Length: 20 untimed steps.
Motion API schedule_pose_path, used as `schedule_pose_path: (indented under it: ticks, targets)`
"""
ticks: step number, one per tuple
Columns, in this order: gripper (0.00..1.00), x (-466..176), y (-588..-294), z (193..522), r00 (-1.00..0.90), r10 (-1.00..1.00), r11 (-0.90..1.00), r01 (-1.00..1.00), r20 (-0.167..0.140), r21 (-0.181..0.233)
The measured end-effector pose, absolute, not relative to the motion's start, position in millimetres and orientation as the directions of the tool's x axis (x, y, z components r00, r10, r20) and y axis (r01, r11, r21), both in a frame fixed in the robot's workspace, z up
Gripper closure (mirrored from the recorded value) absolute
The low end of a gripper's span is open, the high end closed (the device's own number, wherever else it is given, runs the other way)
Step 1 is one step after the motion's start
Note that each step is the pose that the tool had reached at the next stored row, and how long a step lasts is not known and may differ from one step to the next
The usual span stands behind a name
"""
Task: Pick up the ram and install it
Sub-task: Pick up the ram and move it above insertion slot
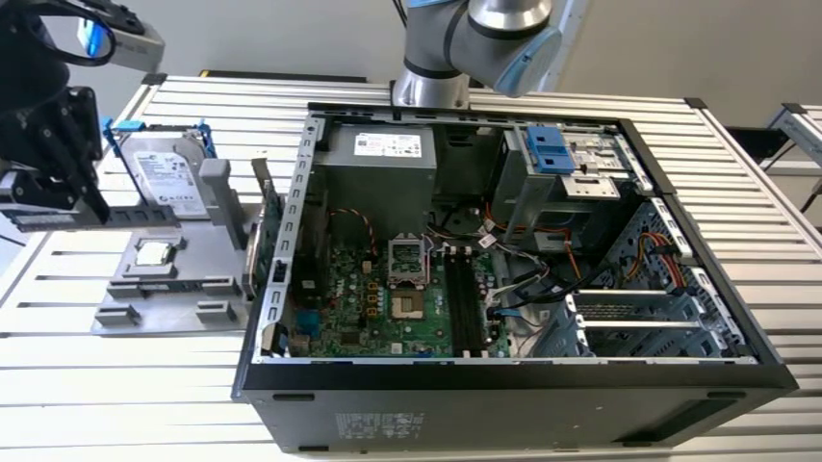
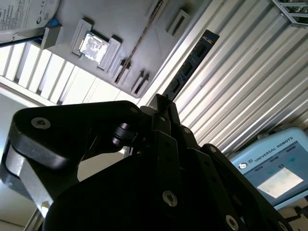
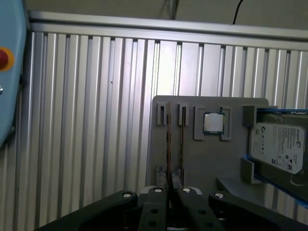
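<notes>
The ram [image 1: 141, 218] is a long narrow stick, held level above the grey fixture plate [image 1: 167, 298] at the exterior view's left. My black gripper [image 1: 92, 214] is shut on the middle of it. In the second wrist view the ram [image 2: 190, 65] juts out from between the closed fingers [image 2: 161, 115], dark chips along its face. The first wrist view has the ram [image 3: 168, 139] edge-on, rising from the gripper [image 3: 168, 185] over the plate's narrow slots [image 3: 182, 115]. The open computer case [image 1: 514, 380] lies to the exterior view's right, its long dark memory slots [image 1: 463, 298] on the motherboard.
On the fixture plate sit a processor chip [image 1: 154, 253] and a silver hard drive [image 1: 167, 173] with blue clips. A green card [image 1: 269, 226] stands beside the case wall. Cables [image 1: 540, 260] and drive bays [image 1: 565, 159] crowd the case's right half. A ribbed metal table [image 1: 115, 404] lies underneath.
</notes>
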State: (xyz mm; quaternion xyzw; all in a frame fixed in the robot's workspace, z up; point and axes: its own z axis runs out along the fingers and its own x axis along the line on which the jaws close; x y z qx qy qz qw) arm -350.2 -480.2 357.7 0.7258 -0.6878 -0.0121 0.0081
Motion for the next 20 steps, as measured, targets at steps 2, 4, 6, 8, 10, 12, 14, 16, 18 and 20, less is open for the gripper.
schedule_pose_path:
  ticks: [2,4,6,8,10,12,14,16,18,20]
  targets:
    - [1.0,-350.2,-480.2,358.4,0.054,-0.999,-0.054,-0.998,-0.006,0.028]
    - [1.0,-350.2,-480.2,359.0,0.054,-0.999,-0.054,-0.998,-0.006,0.028]
    - [1.0,-350.2,-480.2,359.7,0.054,-0.999,-0.054,-0.998,-0.006,0.029]
    - [1.0,-350.2,-480.2,360.3,0.054,-0.999,-0.054,-0.998,-0.006,0.028]
    - [1.0,-350.2,-480.3,360.9,0.054,-0.999,-0.054,-0.998,-0.006,0.028]
    - [1.0,-350.2,-480.3,361.5,0.054,-0.999,-0.054,-0.998,-0.006,0.028]
    - [1.0,-350.2,-480.3,362.0,0.054,-0.999,-0.054,-0.998,-0.006,0.029]
    - [1.0,-350.2,-480.3,362.5,0.054,-0.999,-0.054,-0.998,-0.006,0.028]
    - [1.0,-350.2,-480.3,363.1,0.054,-0.999,-0.054,-0.998,-0.006,0.028]
    - [1.0,-350.3,-480.3,363.6,0.054,-0.999,-0.054,-0.998,-0.006,0.028]
